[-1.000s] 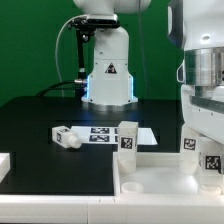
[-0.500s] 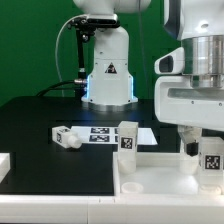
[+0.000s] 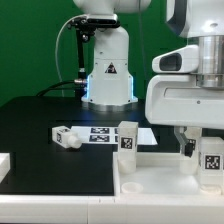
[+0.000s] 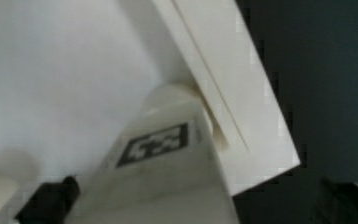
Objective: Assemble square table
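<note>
tabletop (image 3: pixel 165 190) is nearest the camera, tray side up on the black surface (image 3: pixel 40 115). Three legs stand upright on it:
- corner leg (image 3: pixel 128 137) at the tabletop's far corner, on the exterior view's left
- claw-side leg (image 3: pixel 211 160) by the tabletop's near rim, on the exterior view's right, tag facing the camera
- third leg behind the claw-side leg, partly hidden

claw (image 3: pixel 205 145) hangs over the claw-side leg and straddles its top. One finger (image 3: pixel 187 145) shows just beside that leg, on the side toward the corner leg. The other finger is cut off by the frame edge. The pads are open, not clamped on the leg.

Wrist view is blurred: that leg's tag shows close up, right against the tabletop's raised rim (image 4: pixel 220 80).

Beyond the tabletop's far rim, a loose leg (image 3: pixel 65 136) lies on its side. The marker board (image 3: pixel 105 133) lies flat just past it. Robot base (image 3: pixel 107 70) is farthest from the tabletop, well behind the board.
</note>
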You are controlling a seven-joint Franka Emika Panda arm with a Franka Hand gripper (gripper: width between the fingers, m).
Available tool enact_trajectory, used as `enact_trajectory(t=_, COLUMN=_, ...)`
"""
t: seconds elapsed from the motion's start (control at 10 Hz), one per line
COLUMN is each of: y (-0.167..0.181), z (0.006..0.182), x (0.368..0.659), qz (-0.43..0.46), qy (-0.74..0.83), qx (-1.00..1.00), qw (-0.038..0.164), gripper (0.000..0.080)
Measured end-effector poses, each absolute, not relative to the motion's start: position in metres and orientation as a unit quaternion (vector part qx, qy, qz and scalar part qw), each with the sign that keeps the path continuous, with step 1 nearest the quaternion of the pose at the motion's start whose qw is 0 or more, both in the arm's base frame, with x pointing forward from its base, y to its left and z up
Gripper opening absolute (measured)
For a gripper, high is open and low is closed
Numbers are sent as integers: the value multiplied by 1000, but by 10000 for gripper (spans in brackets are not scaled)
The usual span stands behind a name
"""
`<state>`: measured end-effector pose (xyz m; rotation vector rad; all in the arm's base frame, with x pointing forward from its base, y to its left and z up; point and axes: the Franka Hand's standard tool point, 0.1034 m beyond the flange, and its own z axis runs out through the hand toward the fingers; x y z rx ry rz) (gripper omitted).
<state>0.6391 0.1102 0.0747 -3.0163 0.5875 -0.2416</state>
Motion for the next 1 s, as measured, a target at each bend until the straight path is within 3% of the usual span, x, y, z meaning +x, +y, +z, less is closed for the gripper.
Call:
enact_trajectory(t=0.1, y=111, z=73, x=637, qz=-74, qy=215, qx=-973, qw=31, gripper=648)
enact_trajectory(t=0.2, y=110, z=73, x=637, qz=-74, qy=214, qx=-973, qw=31, gripper=520)
enact_trajectory(t=0.3, y=110, z=73, x=637, qz=-74, qy=233, qx=-969, qw=33, gripper=520)
enact_trajectory(t=0.5, y=111, z=73, x=637, qz=-71, qy=303, qx=-950, qw=38, gripper=281)
enact_trajectory(t=0.8, y=106, z=72, x=641, qz=-54, qy=422, qx=-904, qw=45, gripper=282)
enact_trajectory(t=1.0, y=101, z=70, x=641, qz=-34, qy=552, qx=-830, qw=64, gripper=282)
